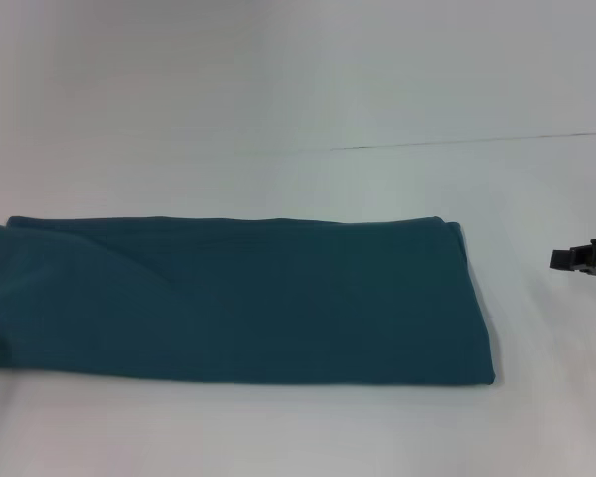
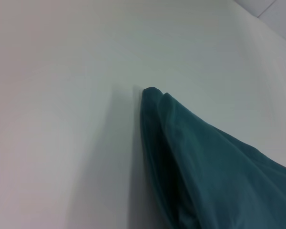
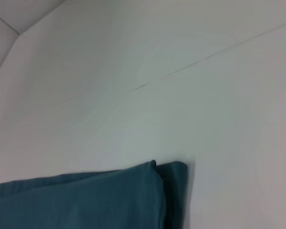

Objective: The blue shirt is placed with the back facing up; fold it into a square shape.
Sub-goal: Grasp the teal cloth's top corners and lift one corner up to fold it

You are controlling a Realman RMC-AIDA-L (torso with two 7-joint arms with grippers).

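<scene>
Blue shirt (image 1: 238, 298) lies on the white table (image 1: 308, 89), folded into a long band that runs crosswise before me. Its one end reaches the picture's edge on my left side; the other end stops short of my right gripper. The near edge is straight, the far edge also straight with a doubled lip showing along it. Surface mostly smooth, a shallow crease running slantwise near the left end. The corner on my right side is rounded, layers stacked there.

Right gripper (image 1: 583, 260): only a dark tip shows at the picture's edge, to the right of the shirt's end, apart from the cloth, with bare table between. Nothing seen in it. How far its jaws stand apart I cannot tell; too little of it shows.

Left gripper: not seen in any view, so nothing to report of its jaws.

Left wrist view: a folded corner of the shirt (image 2: 200, 162) on the table, two layers meeting at a blunt point, the cloth spreading away from that point. A soft shadow falls on the table beside the corner.

Right wrist view: another corner of the shirt (image 3: 86, 200), two layers, the upper edge lying just short of the lower one. A thin dark seam line (image 3: 200, 59) crosses the table beyond the shirt, well apart from it.
</scene>
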